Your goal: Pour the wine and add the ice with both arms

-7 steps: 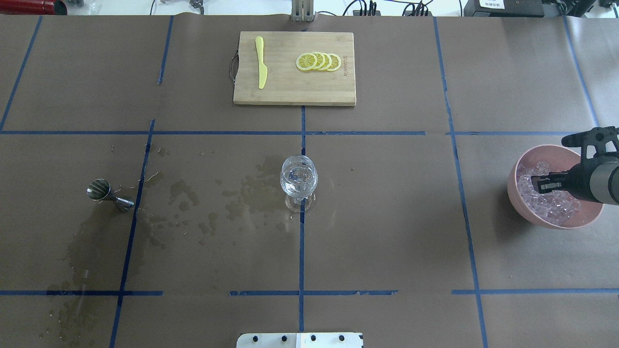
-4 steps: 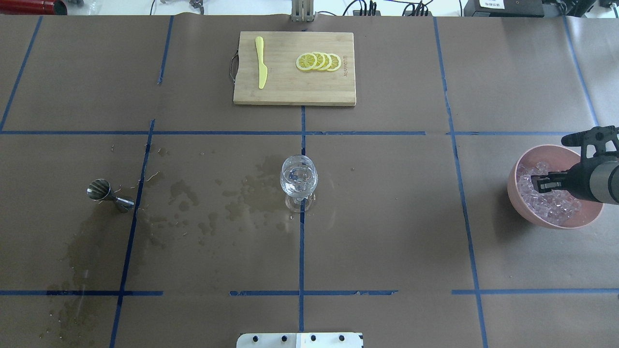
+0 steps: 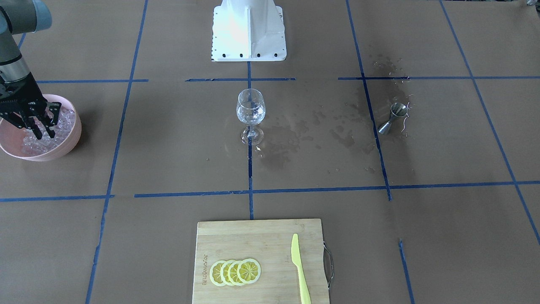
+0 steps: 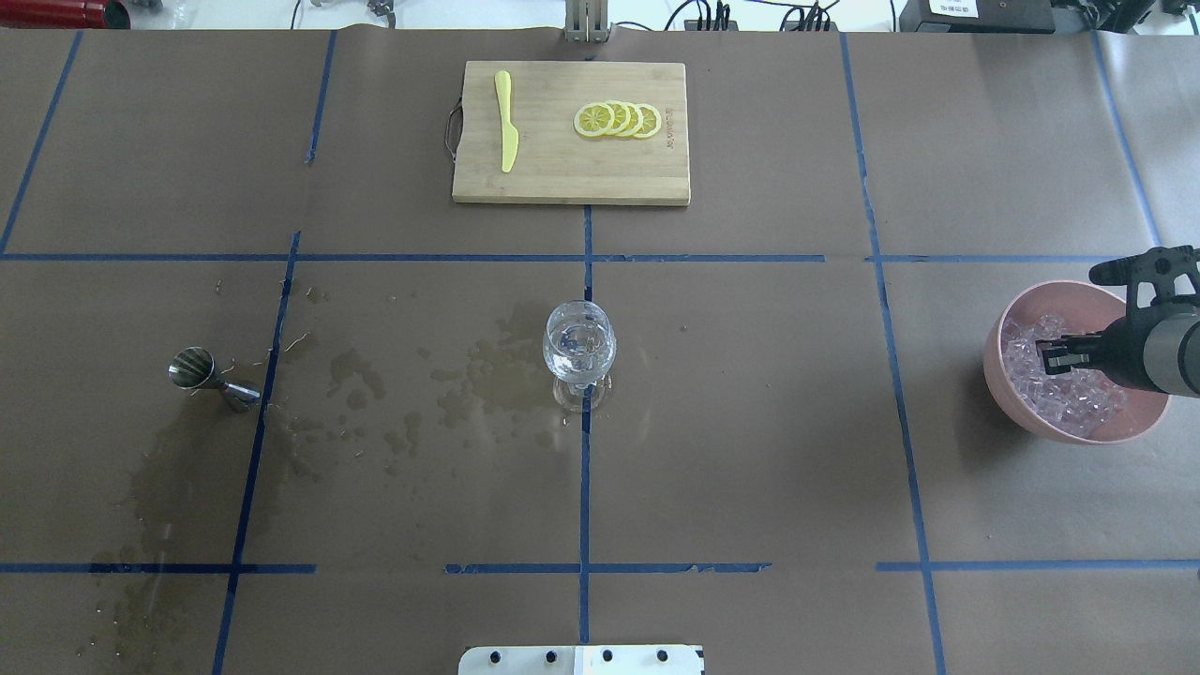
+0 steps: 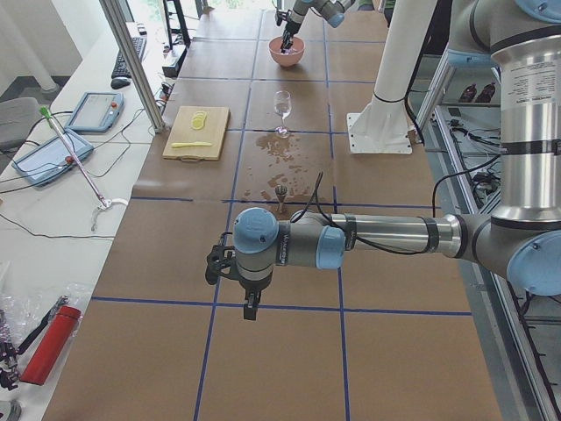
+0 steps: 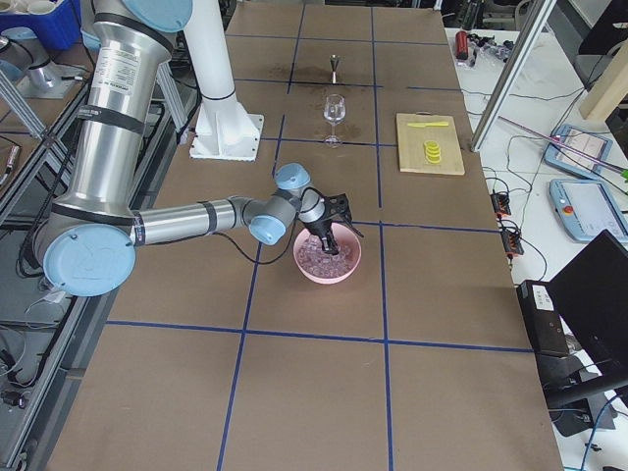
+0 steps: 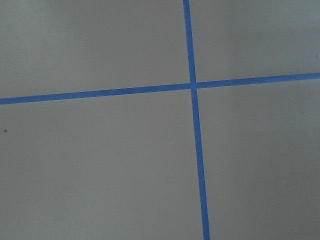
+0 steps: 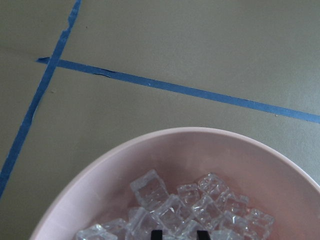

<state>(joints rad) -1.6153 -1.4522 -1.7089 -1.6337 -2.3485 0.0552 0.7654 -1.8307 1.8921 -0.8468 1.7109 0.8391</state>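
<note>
The right arm (image 6: 186, 221) reaches over a round pink bowl (image 4: 992, 366) at the right end of the brown paper-covered bench (image 4: 750, 422). Its black right claw (image 4: 1050, 358) points down into the heap of small clear ice cubes (image 8: 175, 207) in the bowl. Its two fingertips (image 8: 157, 234) stand a little apart among the cubes. I cannot tell if they pinch one.

The clear stemmed wine glass (image 4: 579, 349) stands in the middle of the bench, well apart from the bowl. It has a little clear wine (image 3: 250, 116) in it. Dark wet patches (image 4: 361, 370) lie between the glass and a small shiny metal measuring cup (image 4: 208, 377).

The left arm (image 5: 386, 237) stretches over the left end of the bench. Its left claw (image 5: 251, 309) hangs over brown paper crossed by blue tape lines (image 7: 195, 150). I cannot tell if it is spread or clenched.

A wooden cutting board (image 4: 562, 178) holds yellow lemon slices (image 4: 617, 120) and a yellow plastic knife (image 4: 507, 122).
</note>
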